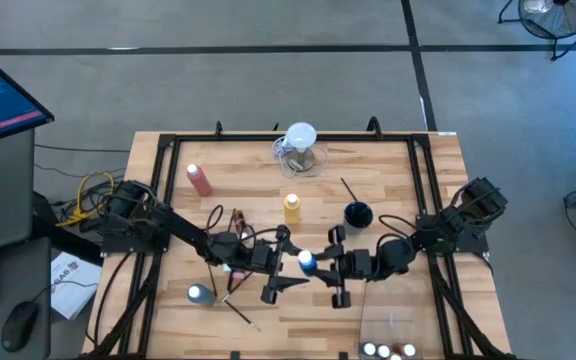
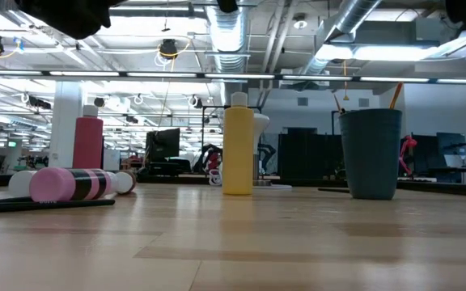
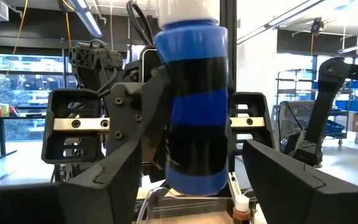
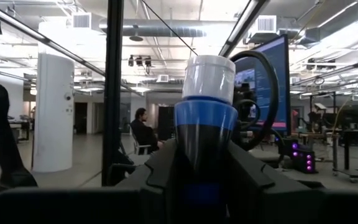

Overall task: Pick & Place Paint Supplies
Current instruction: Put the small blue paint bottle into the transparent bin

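I see my right gripper [image 1: 320, 265] clamped on the blue bottle [image 1: 307, 262], mid-tabletop toward the near edge and lifted clear of the wood; my left gripper [image 1: 286, 263] stands wide just beside it, fingers apart from the bottle. The bottle is smooth blue plastic banded in black, with a white cap. Bare wooden tabletop [image 1: 408, 190] lies open toward the far edge, between the yellow bottle [image 1: 292, 208] and the dark cup [image 1: 358, 214].

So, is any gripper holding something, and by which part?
The right gripper holds the blue bottle around its body; the left fingers stand open beside it.
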### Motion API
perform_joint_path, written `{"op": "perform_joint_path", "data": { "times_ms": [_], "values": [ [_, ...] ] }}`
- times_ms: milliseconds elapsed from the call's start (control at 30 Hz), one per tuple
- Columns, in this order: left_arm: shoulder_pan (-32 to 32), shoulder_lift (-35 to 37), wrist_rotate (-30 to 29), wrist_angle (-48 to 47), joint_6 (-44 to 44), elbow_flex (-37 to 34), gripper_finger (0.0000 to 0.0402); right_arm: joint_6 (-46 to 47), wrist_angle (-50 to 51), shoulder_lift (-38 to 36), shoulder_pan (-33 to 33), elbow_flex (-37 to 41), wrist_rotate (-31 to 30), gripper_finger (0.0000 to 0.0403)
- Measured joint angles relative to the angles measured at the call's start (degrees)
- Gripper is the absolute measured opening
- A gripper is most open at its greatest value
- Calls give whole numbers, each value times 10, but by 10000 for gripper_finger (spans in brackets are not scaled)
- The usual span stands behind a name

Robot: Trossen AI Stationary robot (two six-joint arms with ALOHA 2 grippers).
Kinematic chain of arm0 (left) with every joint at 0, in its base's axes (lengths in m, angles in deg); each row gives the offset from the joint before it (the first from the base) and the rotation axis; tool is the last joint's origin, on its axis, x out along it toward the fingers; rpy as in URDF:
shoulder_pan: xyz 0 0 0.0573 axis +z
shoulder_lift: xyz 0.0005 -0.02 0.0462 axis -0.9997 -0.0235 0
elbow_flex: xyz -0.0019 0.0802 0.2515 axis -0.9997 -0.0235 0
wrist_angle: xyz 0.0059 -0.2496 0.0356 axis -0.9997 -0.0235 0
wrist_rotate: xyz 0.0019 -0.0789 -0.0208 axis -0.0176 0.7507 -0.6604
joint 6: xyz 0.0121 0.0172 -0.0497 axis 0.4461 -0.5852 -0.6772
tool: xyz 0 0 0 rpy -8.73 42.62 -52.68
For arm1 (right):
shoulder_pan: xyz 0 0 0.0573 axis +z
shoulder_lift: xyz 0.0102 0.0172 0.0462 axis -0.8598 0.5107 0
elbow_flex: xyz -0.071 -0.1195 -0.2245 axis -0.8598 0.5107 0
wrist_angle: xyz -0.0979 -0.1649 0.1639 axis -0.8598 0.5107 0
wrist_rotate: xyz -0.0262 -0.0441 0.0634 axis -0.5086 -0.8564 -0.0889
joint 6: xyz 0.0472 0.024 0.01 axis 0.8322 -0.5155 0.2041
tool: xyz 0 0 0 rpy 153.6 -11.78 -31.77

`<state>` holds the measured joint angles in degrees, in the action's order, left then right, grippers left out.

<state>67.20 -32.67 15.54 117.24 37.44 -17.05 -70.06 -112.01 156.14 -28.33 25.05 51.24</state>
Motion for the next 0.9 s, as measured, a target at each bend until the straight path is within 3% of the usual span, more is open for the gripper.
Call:
{"op": "perform_joint_path", "data": {
  "times_ms": [400,767,900],
  "values": [
    [5,0,0,-5,-28,0,197,-4,9,0,-15,0,-1,87],
    [9,0,0,-21,-34,0,93,-3,19,0,-19,0,-2,87],
    [9,0,1,-22,-35,0,93,-3,19,0,-18,0,-4,103]
  ]
}}
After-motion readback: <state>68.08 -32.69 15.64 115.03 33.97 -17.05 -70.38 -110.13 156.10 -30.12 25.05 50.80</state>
